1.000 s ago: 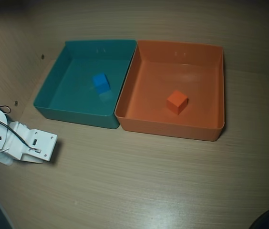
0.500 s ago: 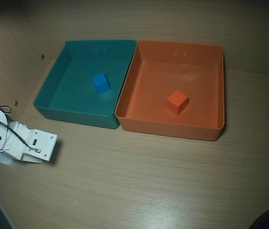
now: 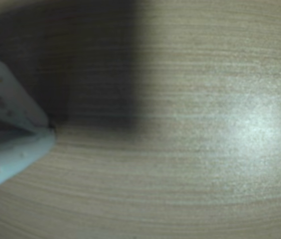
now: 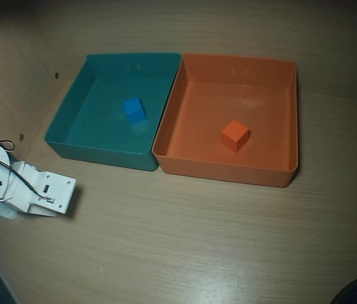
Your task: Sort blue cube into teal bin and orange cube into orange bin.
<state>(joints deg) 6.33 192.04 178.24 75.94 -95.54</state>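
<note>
White claw [image 3: 48, 130] rests closed on table [image 4: 197, 240].

- White plastic arm [image 4: 30, 190] with blocky, angular housing panels in the overhead view.
- Thin black cables [image 4: 1, 166] loop across its top.
- Small dark slots and screw holes mark the shell.
- Pale, blurred gripper [image 3: 48, 128] fingers in the wrist view.

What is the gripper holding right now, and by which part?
Nothing. The gripper is shut on itself over bare table, away from the bins. The blue cube lies in the teal bin, the orange cube in the orange bin.
</note>
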